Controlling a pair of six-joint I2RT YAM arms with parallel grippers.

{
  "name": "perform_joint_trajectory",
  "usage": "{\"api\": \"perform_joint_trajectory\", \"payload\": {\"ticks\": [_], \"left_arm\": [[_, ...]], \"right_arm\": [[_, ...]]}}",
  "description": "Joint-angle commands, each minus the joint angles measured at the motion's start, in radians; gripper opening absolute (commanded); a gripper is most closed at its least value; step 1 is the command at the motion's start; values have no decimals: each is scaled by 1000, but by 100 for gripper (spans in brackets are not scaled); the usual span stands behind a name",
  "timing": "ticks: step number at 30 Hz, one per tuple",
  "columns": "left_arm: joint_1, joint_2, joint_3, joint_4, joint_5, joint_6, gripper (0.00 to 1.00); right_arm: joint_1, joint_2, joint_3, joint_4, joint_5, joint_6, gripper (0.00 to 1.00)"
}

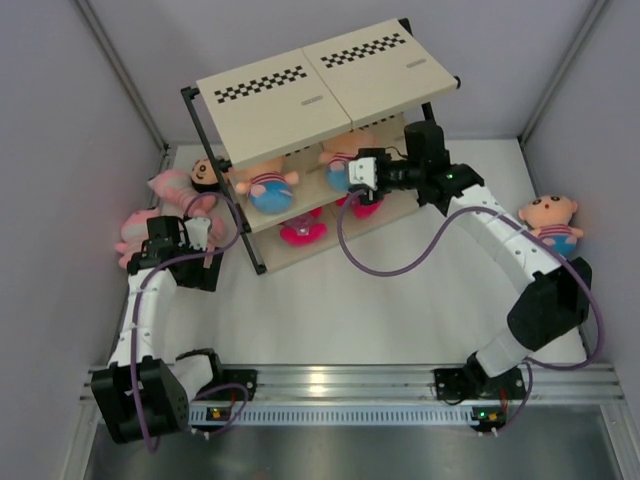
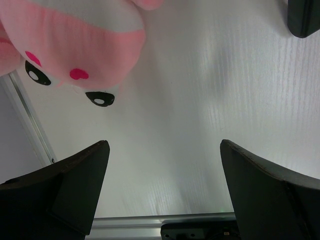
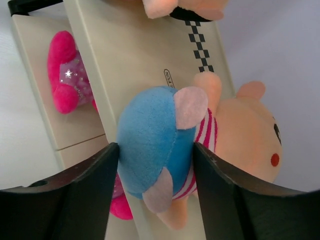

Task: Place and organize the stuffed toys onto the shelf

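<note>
The shelf (image 1: 320, 85) stands at the back of the table. On its middle board a boy doll (image 3: 160, 140) lies with its blue bottom between my right gripper's (image 3: 155, 155) fingers. The jaws are parted and the bottom looks round, not squeezed. From above, the right gripper (image 1: 352, 172) reaches under the top board. Another boy doll (image 1: 268, 188) lies to its left. Two pink toys (image 1: 302, 230) (image 1: 362, 207) lie on a lower board. My left gripper (image 2: 165, 150) hangs wide open over bare table, with a pink doll (image 2: 75, 40) just beyond it.
Left of the shelf lie two pink dolls (image 1: 140, 232) (image 1: 172, 185) and a dark-haired doll (image 1: 205, 172). A boy doll (image 1: 553, 222) lies at the right wall beside my right arm. A black shelf foot (image 2: 304, 17) shows in the left wrist view. Walls close in on both sides.
</note>
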Motion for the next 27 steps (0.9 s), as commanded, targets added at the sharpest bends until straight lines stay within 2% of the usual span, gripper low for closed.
{"api": "perform_joint_trajectory", "payload": {"ticks": [1,5,10,13,16,17,18,19,22,24,25,27], "left_arm": [[-1,-26,20,19,-2,0,99],[-1,-23,20,20,1,0,99],[-1,-19,18,19,6,0,99],[-2,-23,17,19,1,3,99],[-2,-27,11,19,-4,4,98],[-2,-27,11,19,-5,4,98],[-1,-23,9,19,-7,4,99],[-1,-18,12,19,-8,6,99],[-1,-3,21,19,-13,-2,99],[-2,7,29,19,-17,-5,99],[-1,7,31,20,-17,-6,99],[-2,7,29,19,-19,-6,98]], "right_arm": [[16,-92,-47,189,31,105,64],[26,-197,-157,365,34,263,76],[59,-258,-170,375,82,327,80],[66,-299,-176,395,109,422,82],[68,-353,-194,431,201,675,86],[66,-380,-231,473,286,840,86],[68,-391,-255,514,339,926,85],[68,-402,-275,524,455,1102,81],[66,-409,-331,486,627,1437,75],[68,-408,-363,497,690,1574,73],[68,-406,-380,502,767,1701,72],[68,-394,-411,536,793,1771,72]]}}
